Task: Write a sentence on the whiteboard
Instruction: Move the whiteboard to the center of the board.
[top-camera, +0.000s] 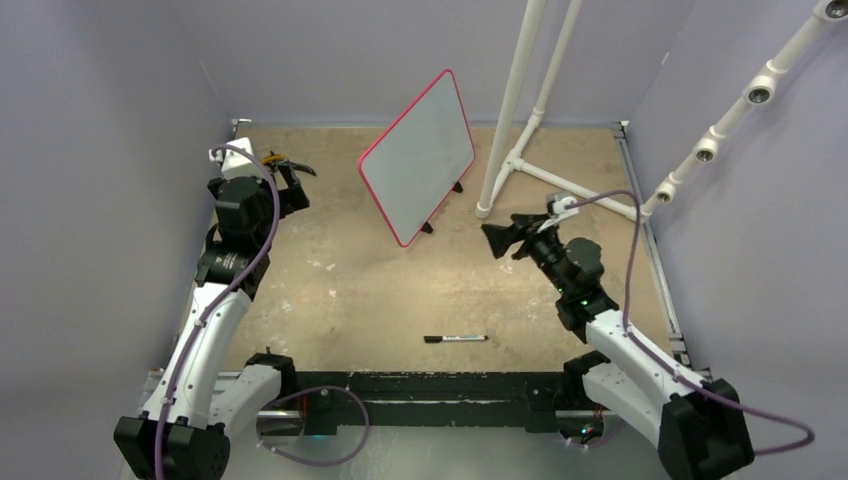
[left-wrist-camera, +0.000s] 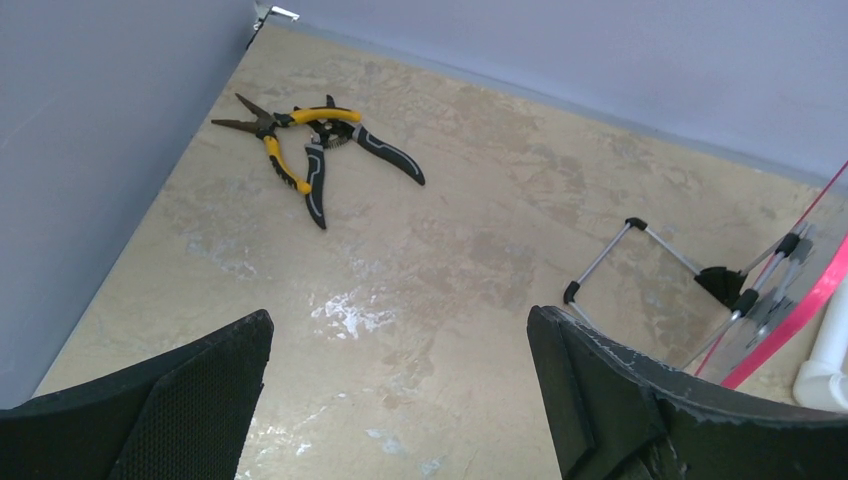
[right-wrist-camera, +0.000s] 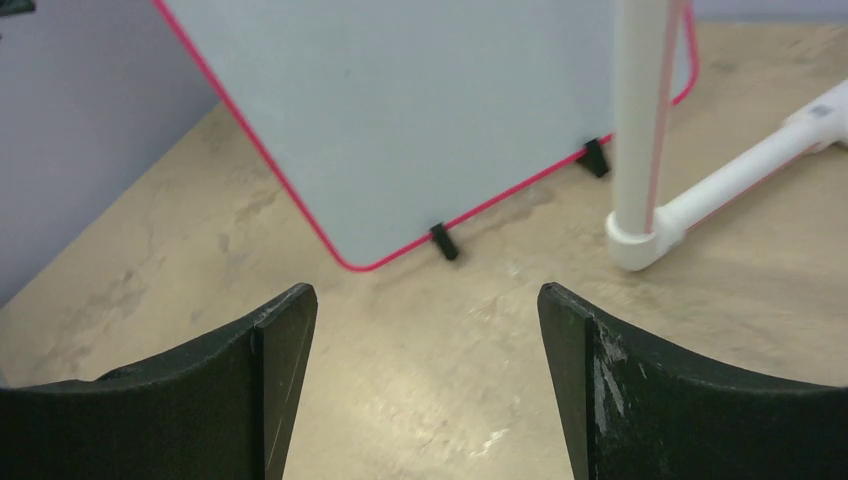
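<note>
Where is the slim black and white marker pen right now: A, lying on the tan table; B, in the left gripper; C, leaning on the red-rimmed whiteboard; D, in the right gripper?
A: the marker pen lies flat on the tan table, near its front edge, nothing touching it.

My left gripper (left-wrist-camera: 398, 320) spread wide, empty; yellow-black pliers (left-wrist-camera: 312, 150) far left; whiteboard (left-wrist-camera: 795, 318) rim, wire stand (left-wrist-camera: 600, 258) right.

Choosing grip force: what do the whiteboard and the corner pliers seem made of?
The whiteboard: smooth white face, likely a coated panel, with a red-pink rim that looks plastic. The pliers: dark metal tips, yellow-and-black handles that look rubber- or plastic-coated.
</note>
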